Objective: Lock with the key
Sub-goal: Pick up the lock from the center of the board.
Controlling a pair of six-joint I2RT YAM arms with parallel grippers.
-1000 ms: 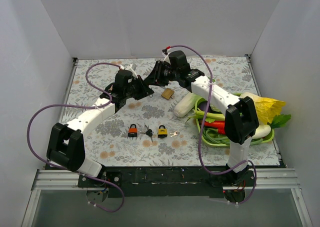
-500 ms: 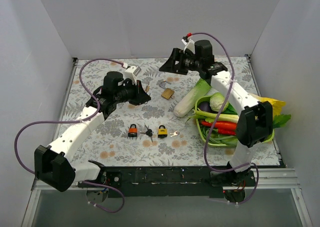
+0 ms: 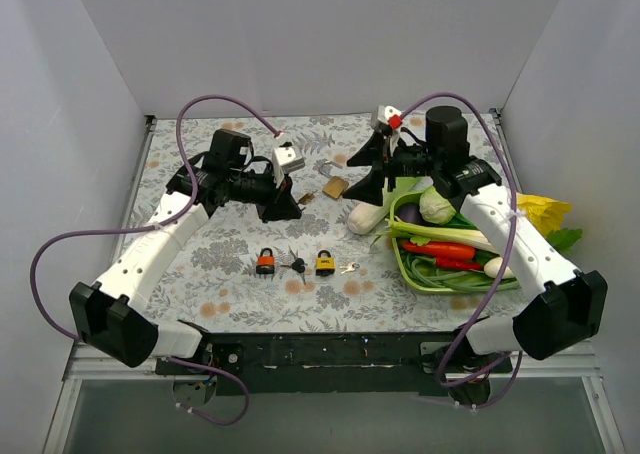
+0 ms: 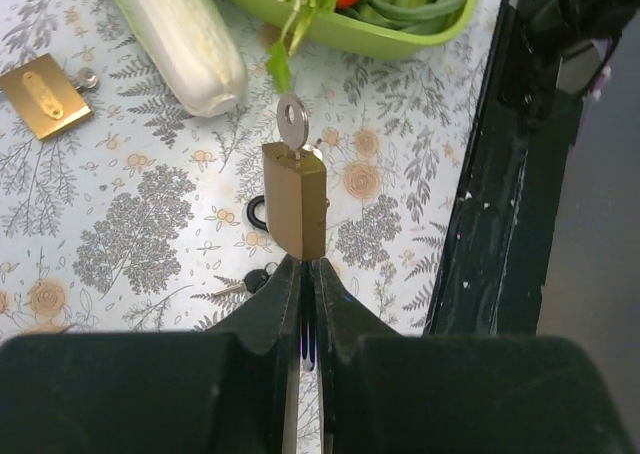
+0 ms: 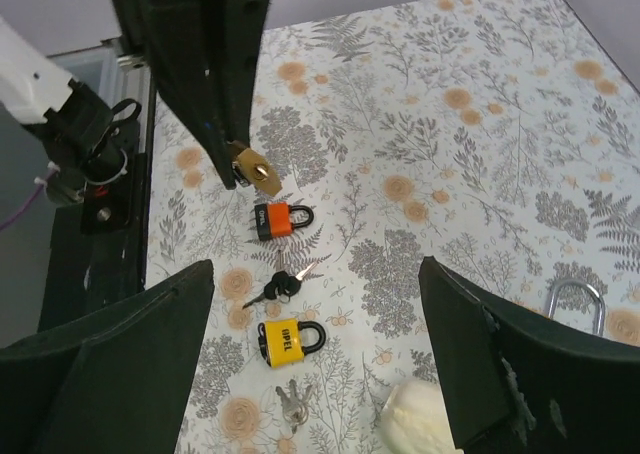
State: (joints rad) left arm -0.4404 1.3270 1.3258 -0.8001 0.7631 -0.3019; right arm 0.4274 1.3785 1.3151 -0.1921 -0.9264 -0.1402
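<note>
A floral-print counter [image 3: 250, 304] boxed in by plain white walls. My left end effector [image 4: 300, 266] is clamped on one end of a brass padlock [image 4: 295, 209], which it holds in the air above the middle of the counter. A silver key [image 4: 292, 122] sits in the padlock's far end. Its bow points away from my left fingers toward the right edge, where a green tray [image 4: 400, 44] of vegetables lies. The padlock's long axis runs straight out along my left end effector's reach, key outermost.

My right end effector [image 3: 365, 177] hangs near, a little toward the far edge, with fingers spread wide and holding nothing. It is the arm placed to take the bow. In its wrist view the held padlock sits up and left of centre, so I judge it is not yet lined up on that axis.

The padlock's shackle is hidden between my left fingers, so I cannot tell whether it is pressed home. A second brass padlock [image 3: 335, 187] lies on the counter between the two end effectors. An orange padlock [image 5: 280, 217], a yellow padlock [image 5: 285, 339] and loose keys [image 5: 275, 286] lie closer to the near edge.
</note>
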